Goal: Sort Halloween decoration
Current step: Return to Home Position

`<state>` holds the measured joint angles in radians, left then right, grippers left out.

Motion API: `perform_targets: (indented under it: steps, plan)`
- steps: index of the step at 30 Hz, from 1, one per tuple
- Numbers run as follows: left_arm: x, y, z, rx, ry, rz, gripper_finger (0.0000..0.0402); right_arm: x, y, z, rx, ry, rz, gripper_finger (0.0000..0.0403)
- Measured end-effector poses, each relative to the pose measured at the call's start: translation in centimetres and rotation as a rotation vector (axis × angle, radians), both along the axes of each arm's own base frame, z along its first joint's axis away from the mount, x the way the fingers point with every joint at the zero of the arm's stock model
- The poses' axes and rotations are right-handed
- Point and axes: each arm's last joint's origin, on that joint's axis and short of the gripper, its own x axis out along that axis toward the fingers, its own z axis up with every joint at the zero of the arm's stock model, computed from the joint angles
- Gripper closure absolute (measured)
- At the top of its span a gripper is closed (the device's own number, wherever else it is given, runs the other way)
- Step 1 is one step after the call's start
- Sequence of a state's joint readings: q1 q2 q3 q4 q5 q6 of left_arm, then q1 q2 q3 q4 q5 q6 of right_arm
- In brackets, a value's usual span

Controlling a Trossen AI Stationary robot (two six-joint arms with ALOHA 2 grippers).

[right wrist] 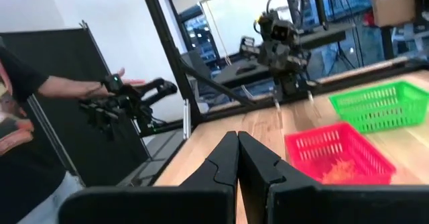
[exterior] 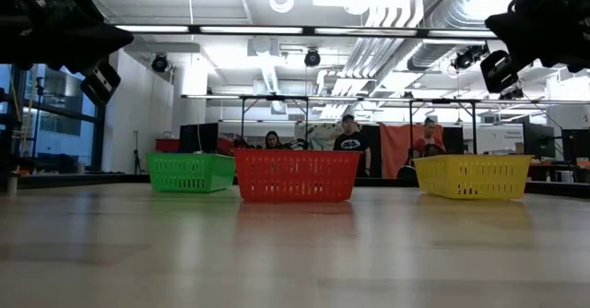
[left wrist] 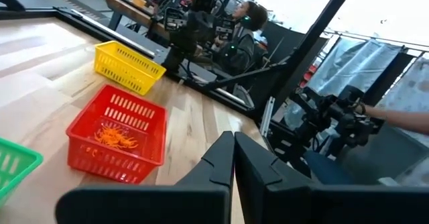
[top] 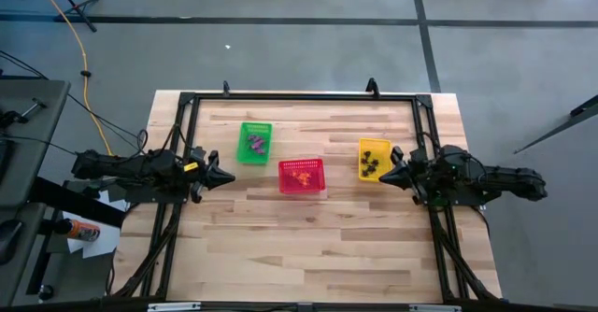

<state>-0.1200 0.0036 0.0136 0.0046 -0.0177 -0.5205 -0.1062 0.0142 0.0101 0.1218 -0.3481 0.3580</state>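
The Halloween decoration lies sorted in three mesh baskets across the table's far half. Purple trinkets [top: 256,144] sit in the green basket [top: 253,128]. Orange ones [top: 302,175] lie on the floor of the red basket [top: 301,190], also seen in the left wrist view [left wrist: 115,137]. Black ones [top: 375,160] fill the yellow basket [top: 375,145]. My left gripper [top: 229,176] hovers shut at the table's left side, pointing level toward the baskets. My right gripper [top: 383,176] hovers shut at the right side, just beside the yellow basket, holding nothing.
A black frame [top: 299,96] runs round the table's far edge and sides. The near half of the wooden table [top: 299,247] shows bare boards. People [exterior: 350,142] stand behind the table, and a person's hand holds a controller [right wrist: 124,96] beyond the table's edge.
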Motion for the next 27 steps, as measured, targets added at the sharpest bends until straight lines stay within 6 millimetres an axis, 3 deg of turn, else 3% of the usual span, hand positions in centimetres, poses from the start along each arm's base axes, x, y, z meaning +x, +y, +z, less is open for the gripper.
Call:
perform_targets:
  steps: [27]
  plan:
    - [0.02, 0.0, -0.02, 0.0, 0.002, 0.001, 0.0401, 0.07, -0.01, -0.58, 0.007, 0.061, 0.0, 0.0402]
